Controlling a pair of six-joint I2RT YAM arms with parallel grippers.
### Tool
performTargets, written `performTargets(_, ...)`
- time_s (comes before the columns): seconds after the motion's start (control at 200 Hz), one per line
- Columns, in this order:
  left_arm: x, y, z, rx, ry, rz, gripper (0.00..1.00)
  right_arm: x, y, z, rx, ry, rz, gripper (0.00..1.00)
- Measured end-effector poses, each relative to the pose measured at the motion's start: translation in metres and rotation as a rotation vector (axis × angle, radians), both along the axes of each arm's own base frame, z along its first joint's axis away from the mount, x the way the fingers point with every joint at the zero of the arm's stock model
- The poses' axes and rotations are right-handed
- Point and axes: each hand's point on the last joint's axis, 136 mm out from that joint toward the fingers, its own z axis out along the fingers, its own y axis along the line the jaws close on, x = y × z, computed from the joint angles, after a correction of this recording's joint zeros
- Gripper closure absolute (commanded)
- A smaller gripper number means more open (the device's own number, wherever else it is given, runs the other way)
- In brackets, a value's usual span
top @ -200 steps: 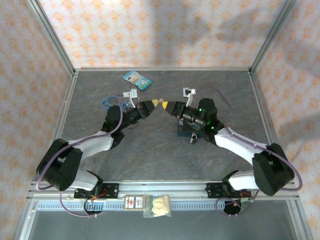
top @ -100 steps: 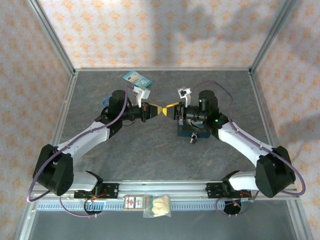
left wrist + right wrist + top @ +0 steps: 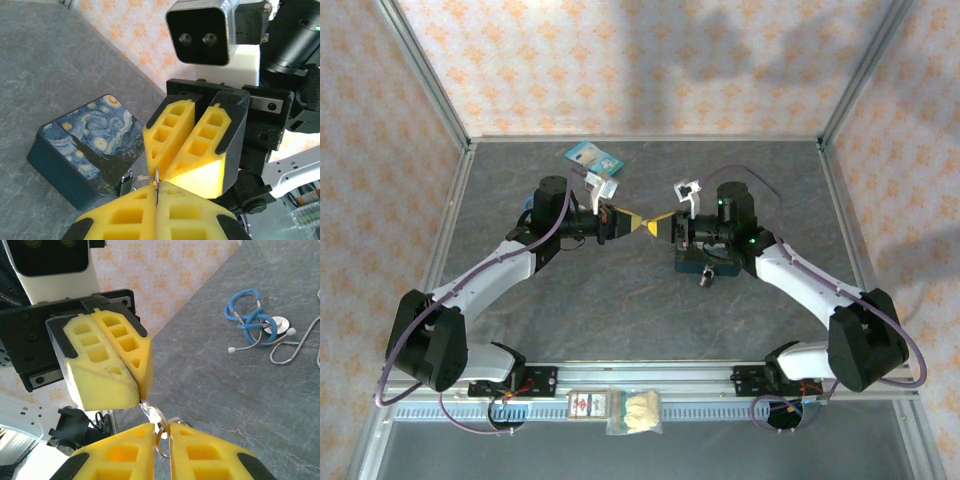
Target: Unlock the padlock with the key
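Left wrist: left gripper [image 3: 156,194] clamped shut on thin key [image 3: 157,179]; right gripper [image 3: 161,172] nearly closed around ring [image 3: 165,421]. Key likely light, stiff, slippery; pinch flat faces.

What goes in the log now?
left pincer: shut on key; right pincer: closing on its ring; pincers: tip to tip, mid-air; padlock: lying beside tin

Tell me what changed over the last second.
The left gripper and right gripper stayed tip to tip, slightly nearer the arm bases than before. The left arm's wrist swung toward the far side. The right gripper's jaws narrowed onto the ring of the key, which the left gripper kept pinched. The blue tin stayed put.
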Motion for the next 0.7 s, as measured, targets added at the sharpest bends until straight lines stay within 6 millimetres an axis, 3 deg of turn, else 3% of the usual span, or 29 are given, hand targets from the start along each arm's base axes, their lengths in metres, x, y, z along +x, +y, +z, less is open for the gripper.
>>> performTargets(0.165, -0.002, -0.001, 0.005, -0.023, 0.002, -0.015, 1.00, 0.000, 0.003, 0.004, 0.025, -0.008, 0.022, 0.84)
performTargets(0.32, -0.001, 0.001, 0.006, -0.031, 0.007, -0.014, 1.00, 0.000, 0.005, 0.005, 0.041, 0.000, 0.034, 1.00)
performTargets(0.365, -0.001, 0.002, 0.006, -0.031, 0.008, -0.011, 1.00, 0.000, 0.005, 0.006, 0.043, -0.004, 0.037, 1.00)
performTargets(0.45, 0.001, 0.003, 0.007, -0.031, 0.013, 0.004, 0.69, 0.000, 0.005, 0.006, 0.045, -0.002, 0.038, 1.00)
performTargets(0.51, 0.004, 0.005, 0.008, -0.033, 0.020, 0.034, 0.36, 0.000, 0.005, 0.006, 0.044, -0.003, 0.037, 1.00)
performTargets(0.576, 0.011, 0.011, 0.014, -0.047, 0.035, 0.090, 0.31, 0.001, 0.005, 0.005, 0.041, -0.006, 0.031, 1.00)
performTargets(0.626, 0.017, 0.017, 0.019, -0.064, 0.046, 0.143, 0.14, 0.002, 0.005, 0.004, 0.038, -0.011, 0.025, 1.00)
performTargets(0.701, 0.025, 0.028, 0.031, -0.103, 0.054, 0.228, 0.12, 0.004, 0.003, 0.003, 0.031, -0.015, 0.009, 1.00)
